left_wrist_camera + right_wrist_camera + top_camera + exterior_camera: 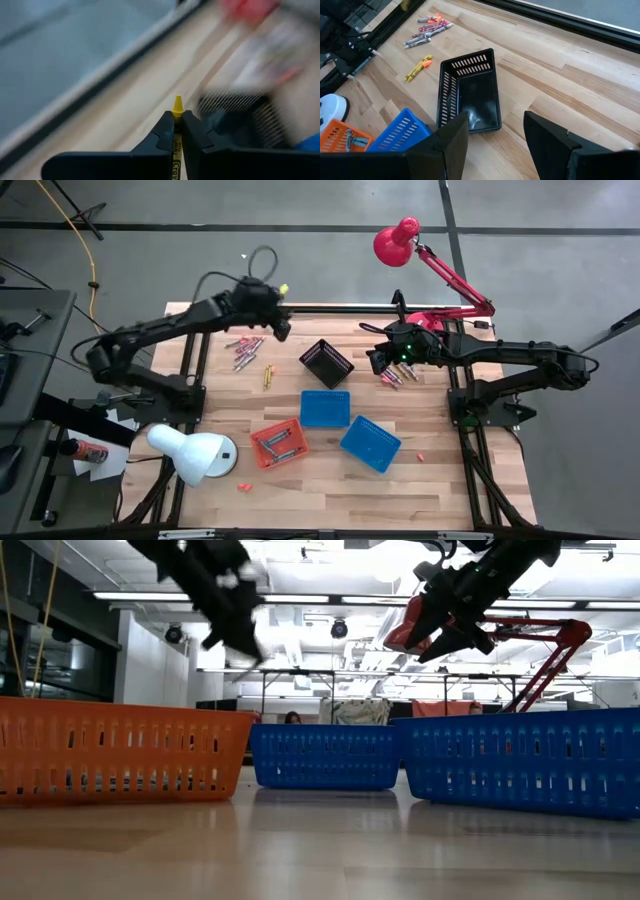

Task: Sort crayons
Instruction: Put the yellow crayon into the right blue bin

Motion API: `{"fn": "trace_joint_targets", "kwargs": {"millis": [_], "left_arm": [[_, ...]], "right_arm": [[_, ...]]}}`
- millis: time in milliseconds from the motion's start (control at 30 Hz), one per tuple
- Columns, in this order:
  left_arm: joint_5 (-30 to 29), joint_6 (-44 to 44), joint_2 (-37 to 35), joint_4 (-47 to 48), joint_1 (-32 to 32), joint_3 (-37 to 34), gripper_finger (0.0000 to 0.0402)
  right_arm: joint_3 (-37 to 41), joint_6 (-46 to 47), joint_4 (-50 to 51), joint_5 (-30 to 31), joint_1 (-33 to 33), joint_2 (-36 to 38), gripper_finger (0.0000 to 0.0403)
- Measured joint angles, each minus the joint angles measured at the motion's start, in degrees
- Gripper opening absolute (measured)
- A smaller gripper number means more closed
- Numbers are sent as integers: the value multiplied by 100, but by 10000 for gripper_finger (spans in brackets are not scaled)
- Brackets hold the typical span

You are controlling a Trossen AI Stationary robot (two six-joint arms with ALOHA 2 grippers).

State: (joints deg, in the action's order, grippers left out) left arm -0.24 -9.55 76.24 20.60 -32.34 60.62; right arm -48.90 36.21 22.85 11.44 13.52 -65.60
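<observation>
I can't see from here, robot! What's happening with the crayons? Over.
Left gripper shut on yellow crayon, raised over table's back left. Right gripper open, empty, raised right of black basket. Loose crayons wait. Nothing blocking.

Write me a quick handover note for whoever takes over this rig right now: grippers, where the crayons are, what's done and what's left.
Left gripper: shut on a yellow wax crayon, raised near the table's far left.
Right gripper: open, empty, raised to the right of the black mesh basket.
Done: a few crayons lie in the orange mesh basket; the black basket looks empty.
Left: a mixed pile of crayons at far left, a yellow pair, a cluster under the right arm, and strays near the front edge. Two blue mesh baskets wait mid-table.
</observation>
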Motion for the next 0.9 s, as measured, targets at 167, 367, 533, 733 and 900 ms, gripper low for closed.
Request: {"fn": "trace_joint_targets", "kwargs": {"millis": [167, 367, 533, 733, 900], "left_arm": [[320, -21, -351, -1515, 261, 13, 1], [321, -22, -266, -1890, 563, 13, 0], [469, 0, -43, -2033, 1156, 15, 0], [485, 193, 854, -3420, 2351, 12, 0], [486, -215, 2086, -4516, 3139, 477, 0]], "right_arm": [[0, 2, -2, 0, -1, 0, 185], [0, -7, 0, 0, 0, 0, 185], [0, -22, 28, -32, 135, 161, 185], [0, -170, 38, -46, 473, 641, 185], [0, -171, 42, -46, 616, 1043, 185]]}}
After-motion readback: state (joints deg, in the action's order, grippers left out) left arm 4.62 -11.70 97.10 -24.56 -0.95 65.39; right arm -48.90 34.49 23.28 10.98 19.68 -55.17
